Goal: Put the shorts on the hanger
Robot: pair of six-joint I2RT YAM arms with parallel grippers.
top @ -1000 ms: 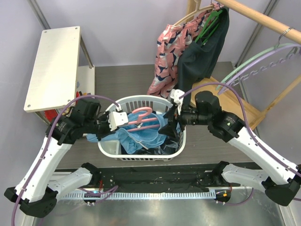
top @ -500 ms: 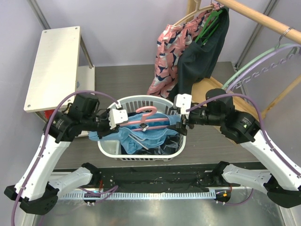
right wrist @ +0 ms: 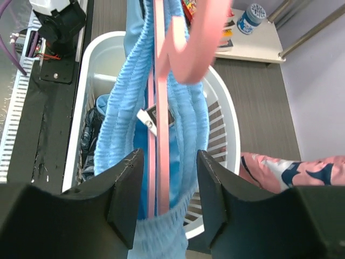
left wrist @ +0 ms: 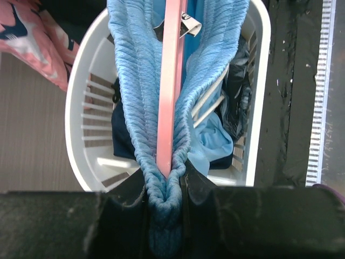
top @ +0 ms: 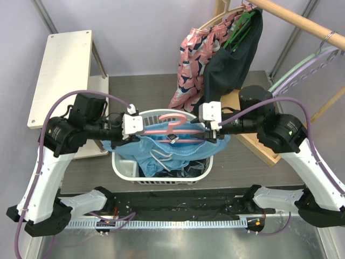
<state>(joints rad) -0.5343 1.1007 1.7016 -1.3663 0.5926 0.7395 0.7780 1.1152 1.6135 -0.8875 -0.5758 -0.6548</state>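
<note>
From above, a white laundry basket [top: 122, 164] at the table's [top: 140, 91] near edge holds dark clothing [top: 186, 166]. The sky-blue shorts [top: 161, 150] are stretched over the pink hanger [top: 173, 130] above it, between the left gripper [top: 141, 129] and right gripper [top: 208, 130]. Bare tabletop lies behind the basket. The left wrist view shows jaws clamped on the waistband and hanger end. In the right wrist view, half-parted jaws straddle the waistband and hanger; whether they grip is unclear.

I see sky-blue ribbed shorts [top: 161, 152], a pink hanger [top: 161, 131], a white slatted laundry basket [top: 122, 165] and a dark grey wood-grain desk [top: 145, 91].
</note>
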